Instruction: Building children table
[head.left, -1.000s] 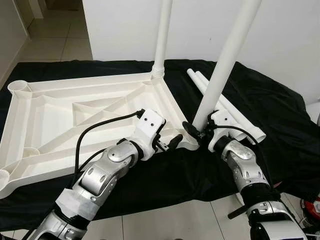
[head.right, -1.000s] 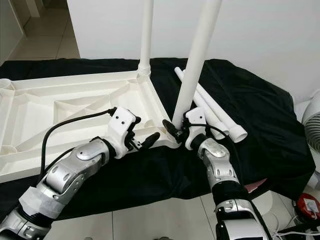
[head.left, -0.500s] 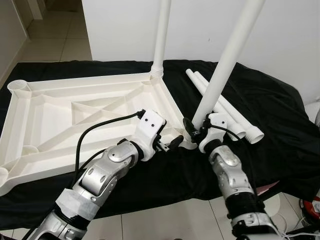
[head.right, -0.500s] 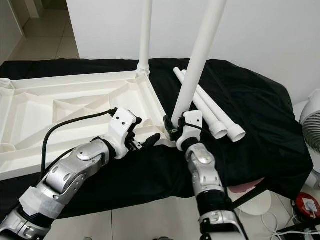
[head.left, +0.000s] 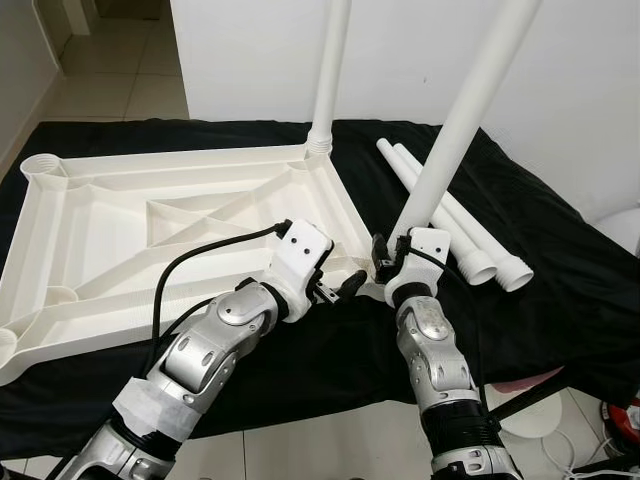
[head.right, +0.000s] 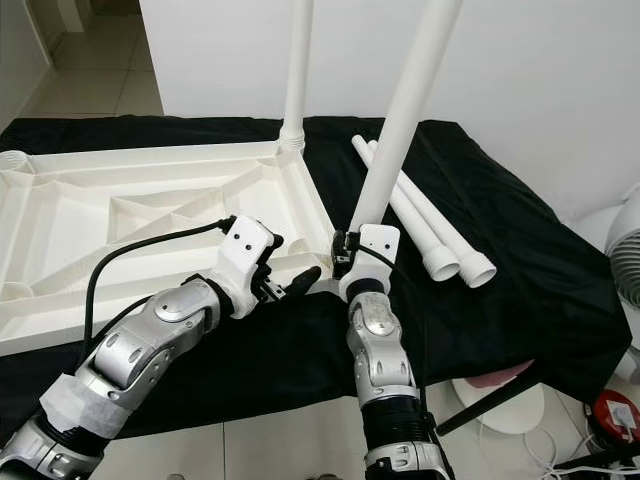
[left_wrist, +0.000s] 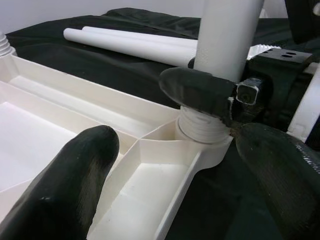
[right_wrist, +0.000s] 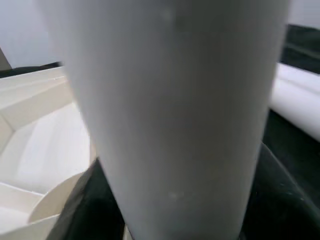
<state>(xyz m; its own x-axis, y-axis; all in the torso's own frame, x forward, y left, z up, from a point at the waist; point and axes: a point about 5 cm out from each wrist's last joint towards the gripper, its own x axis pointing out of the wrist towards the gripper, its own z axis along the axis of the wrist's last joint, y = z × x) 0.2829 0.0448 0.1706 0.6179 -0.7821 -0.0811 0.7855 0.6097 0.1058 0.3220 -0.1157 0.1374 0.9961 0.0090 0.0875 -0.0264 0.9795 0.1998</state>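
Smooth white plastic tabletop (head.left: 180, 215), matt black cloth (head.left: 560, 260)

right gripper (head.left: 384, 262) clamped, left gripper (head.left: 345, 287) spread

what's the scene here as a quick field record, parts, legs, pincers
tabletop: white, upside down on black cloth
far corner leg: upright in its socket
near corner leg: tilted, threaded end at the socket
spare legs: two lying on the cloth beside the tabletop
right pincer: shut on the near corner leg, just above the socket
left pincer: open, at the tabletop's near corner
empty sockets: two other corners
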